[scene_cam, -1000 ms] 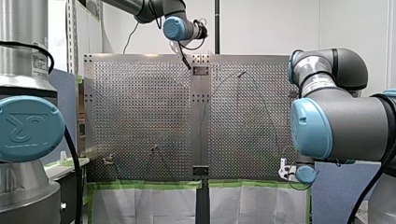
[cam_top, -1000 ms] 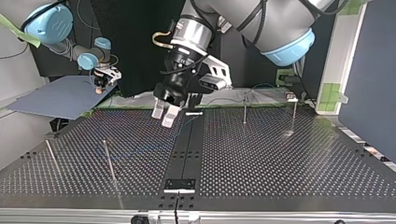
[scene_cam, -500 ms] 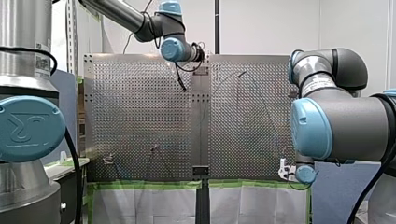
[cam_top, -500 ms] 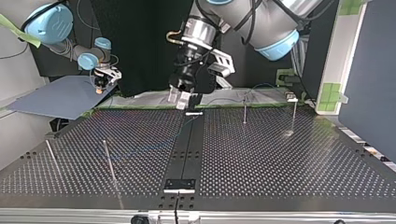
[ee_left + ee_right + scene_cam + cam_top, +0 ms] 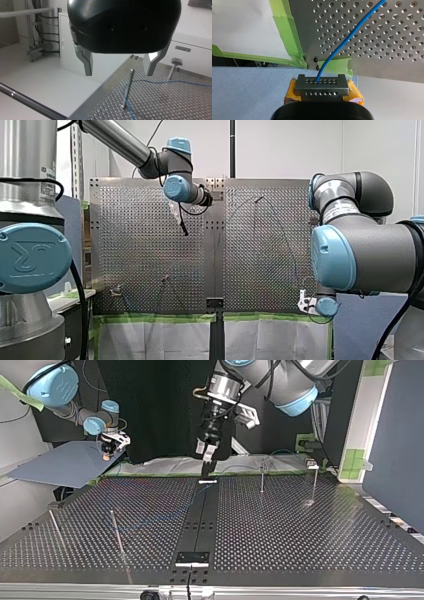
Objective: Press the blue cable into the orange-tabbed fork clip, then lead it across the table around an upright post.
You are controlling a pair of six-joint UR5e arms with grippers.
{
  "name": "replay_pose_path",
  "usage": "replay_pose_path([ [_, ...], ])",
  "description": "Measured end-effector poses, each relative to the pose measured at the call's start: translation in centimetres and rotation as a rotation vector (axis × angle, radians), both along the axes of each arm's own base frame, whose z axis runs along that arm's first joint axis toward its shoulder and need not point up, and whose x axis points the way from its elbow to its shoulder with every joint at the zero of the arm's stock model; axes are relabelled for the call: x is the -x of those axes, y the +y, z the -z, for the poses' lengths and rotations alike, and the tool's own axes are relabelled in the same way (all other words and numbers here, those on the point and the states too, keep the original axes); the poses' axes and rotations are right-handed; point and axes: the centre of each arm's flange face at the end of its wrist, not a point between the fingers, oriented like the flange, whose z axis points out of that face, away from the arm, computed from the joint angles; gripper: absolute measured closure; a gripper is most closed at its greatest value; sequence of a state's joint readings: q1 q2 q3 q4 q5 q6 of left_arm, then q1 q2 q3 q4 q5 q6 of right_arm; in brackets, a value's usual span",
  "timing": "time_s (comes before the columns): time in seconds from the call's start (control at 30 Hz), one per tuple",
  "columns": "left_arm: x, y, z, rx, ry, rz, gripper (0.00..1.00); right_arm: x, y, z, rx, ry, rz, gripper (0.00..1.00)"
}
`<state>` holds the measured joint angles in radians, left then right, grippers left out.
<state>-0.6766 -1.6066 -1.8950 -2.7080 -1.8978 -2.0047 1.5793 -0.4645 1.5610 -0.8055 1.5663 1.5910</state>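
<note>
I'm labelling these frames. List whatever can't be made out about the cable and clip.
Orange-tabbed fork clip: no orange tab shows; the small grey fixture in the left wrist view is blurred.
Thin blue cable: its end, right wrist view, hidden behind my right gripper's perforated metal finger.
Cable's course: top view, too faint on the dark perforated table to trace.
Table's edge at the front view's right: covered by my right arm.
</note>
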Motion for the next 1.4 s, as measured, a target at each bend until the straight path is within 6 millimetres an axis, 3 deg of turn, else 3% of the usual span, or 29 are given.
replay_pose_path([
  [0.53, 1.4, 3.7, 6.8, -0.08, 0.1, -0.044, 0.01, 0.0, 0.0, 0.0, 0.0, 0.0, 0.0, 1.0],
  [0.87, 2.2, 5.4, 14.1, -0.135, 0.181, -0.055, 0.01, 0.0, 0.0, 0.0, 0.0, 0.0, 0.0, 1.0],
  [0.97, 2.7, 5.9, 15.4, -0.142, 0.191, -0.057, 0.01, 0.0, 0.0, 0.0, -0.001, 0.0, 0.0, 1.0],
  [1.17, 3.4, 6.8, 16.9, -0.165, 0.179, -0.066, 0.01, -0.1, 0.0, 0.0, -0.001, 0.0, -0.001, 1.0],
  [1.4, 2.8, 6.9, 16.7, -0.145, 0.136, -0.078, 0.01, -0.2, 0.0, 0.0, -0.001, 0.0, -0.003, 1.0],
])
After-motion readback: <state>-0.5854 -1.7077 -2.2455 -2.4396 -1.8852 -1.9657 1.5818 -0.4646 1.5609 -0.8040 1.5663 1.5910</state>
